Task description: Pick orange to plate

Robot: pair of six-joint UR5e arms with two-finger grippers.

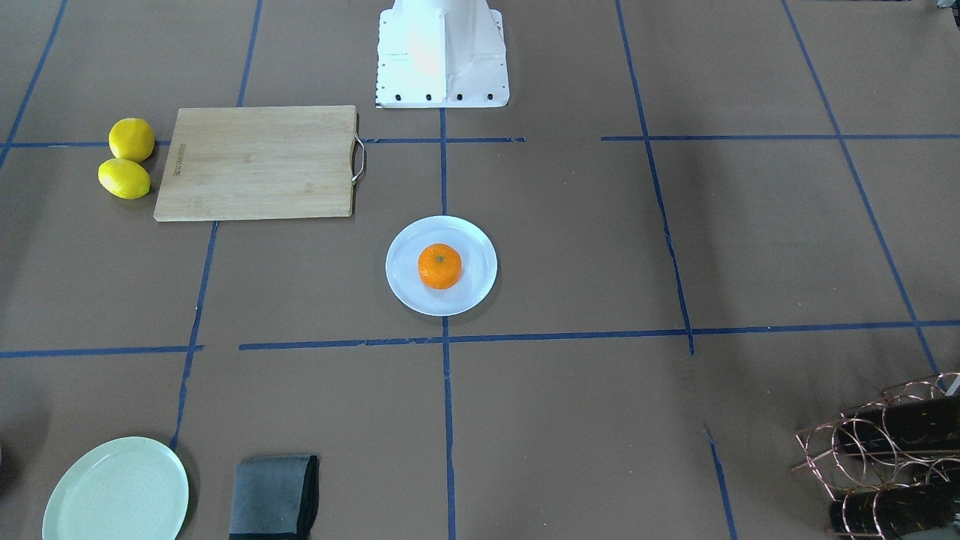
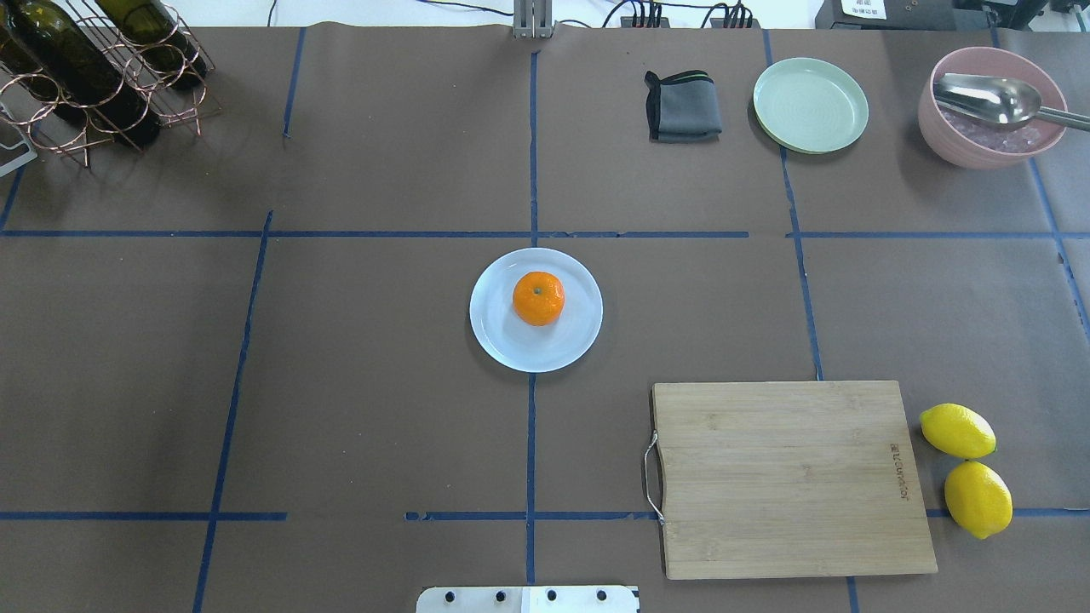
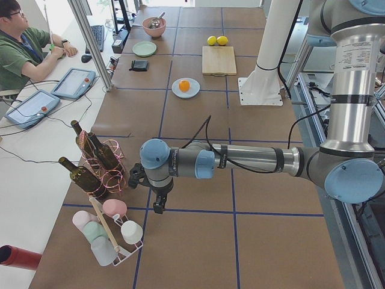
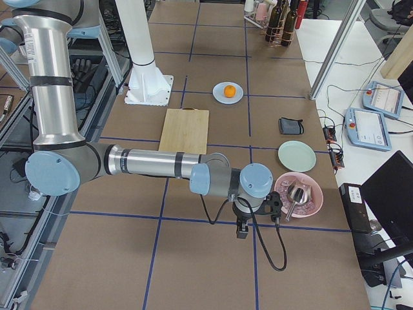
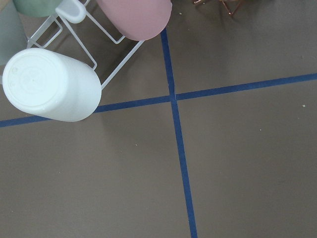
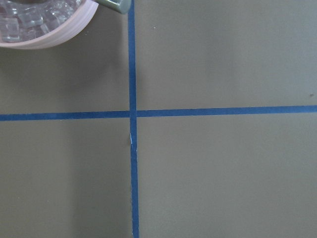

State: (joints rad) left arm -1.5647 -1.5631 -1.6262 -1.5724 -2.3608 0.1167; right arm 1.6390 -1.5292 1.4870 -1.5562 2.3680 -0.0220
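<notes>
The orange (image 2: pixel 538 298) rests on the pale bluish-white plate (image 2: pixel 502 340) at the middle of the table, also seen as the orange (image 1: pixel 439 265) on the plate (image 1: pixel 409 285) from the front, and small in both side views as the orange (image 3: pixel 184 86) and the orange (image 4: pixel 229 90). No gripper is near it. My left gripper (image 3: pixel 158 205) hangs over the table's left end beside the cup rack; my right gripper (image 4: pixel 242 230) hangs over the right end next to the pink bowl. Both show only in side views, open and empty.
A wooden cutting board (image 2: pixel 788 477) and two lemons (image 2: pixel 966 468) lie front right. Pale green plate (image 2: pixel 811 104), grey cloth (image 2: pixel 683 106) and pink bowl with spoon (image 2: pixel 992 111) line the far right. A wine-bottle rack (image 2: pixel 85 68) stands far left; a cup rack (image 3: pixel 111 232) beyond it.
</notes>
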